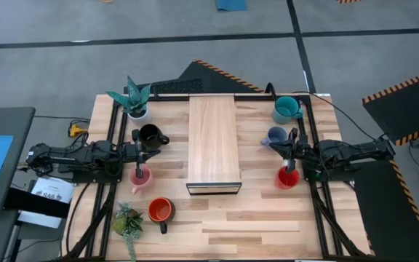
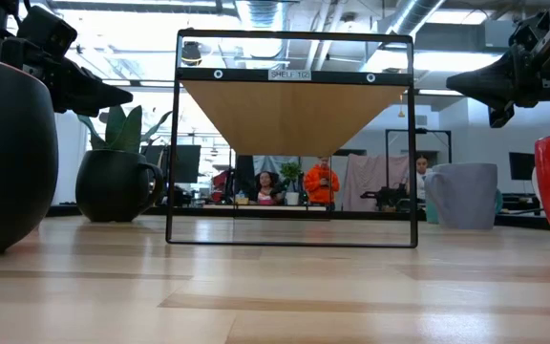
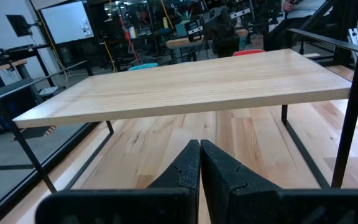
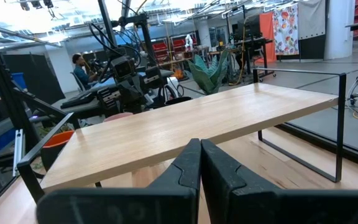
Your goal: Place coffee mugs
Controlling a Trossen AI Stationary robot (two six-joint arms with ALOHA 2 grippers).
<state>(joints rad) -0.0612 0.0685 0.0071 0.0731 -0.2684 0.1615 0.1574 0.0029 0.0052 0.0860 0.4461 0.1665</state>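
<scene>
High view: left gripper sits over the pink mug, right gripper over the red mug, on either side of the wooden shelf. Black mug, orange mug, pale blue mug and teal mug stand apart on the table.

Low view: the shelf stands centre.

Wrist views: both grippers' fingers are pressed together, holding nothing.

Readable text: very little

A small white label on the shelf frame's top bar reads roughly "SHELF 102"; print on the paper sheet beside the table is illegible.
</scene>
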